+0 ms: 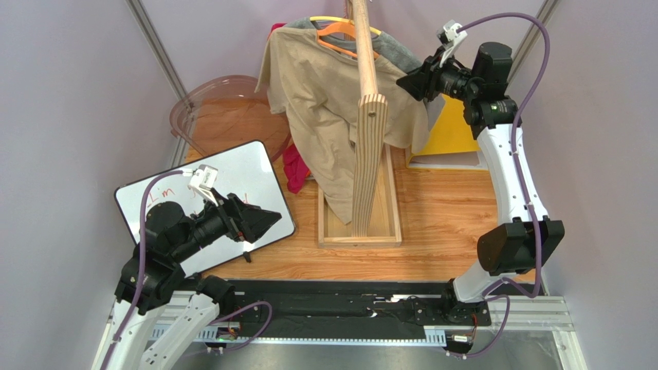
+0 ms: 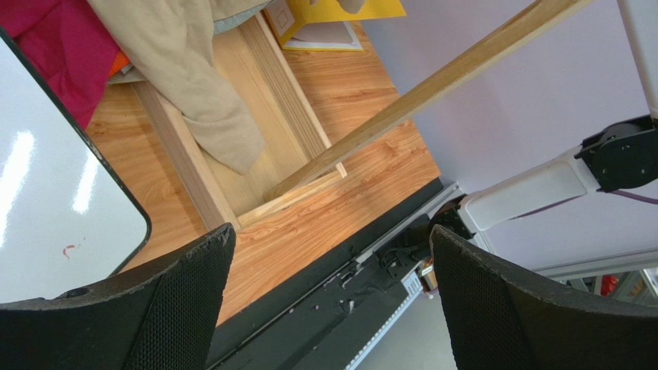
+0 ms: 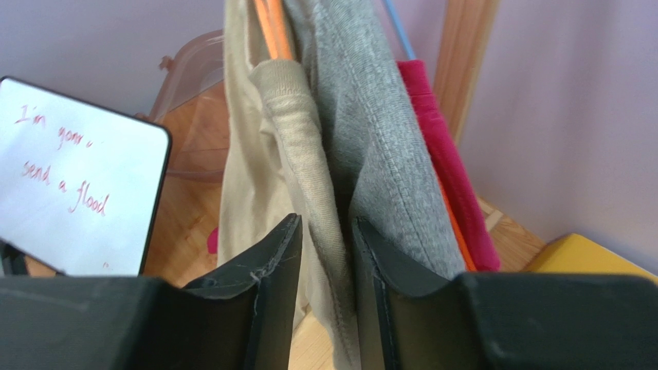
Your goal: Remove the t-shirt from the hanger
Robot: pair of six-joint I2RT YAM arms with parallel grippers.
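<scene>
The beige t-shirt point(image 1: 324, 100) hangs on the orange hanger point(image 1: 337, 35) from the wooden rack's rail, draped down into the rack's base. My right gripper point(image 1: 405, 81) is at the shirt's right sleeve. In the right wrist view, the right gripper point(image 3: 326, 231) has its jaws close together with the sleeve hem of the t-shirt point(image 3: 301, 154) between them, and the hanger point(image 3: 272, 27) shows above. My left gripper point(image 1: 270, 220) is open and empty, high over the table near the whiteboard. In the left wrist view, the left gripper point(image 2: 332, 239) looks at the shirt's lower end point(image 2: 193, 69).
A grey t-shirt point(image 1: 398, 46) on a yellow hanger point(image 1: 340, 19) hangs behind the beige one. A pink cloth point(image 1: 295, 169) hangs at the rack's left. A whiteboard point(image 1: 208, 200), a clear plastic bowl point(image 1: 224, 108), the rack's upright board point(image 1: 369, 154) and a yellow folder point(image 1: 452, 131) surround it.
</scene>
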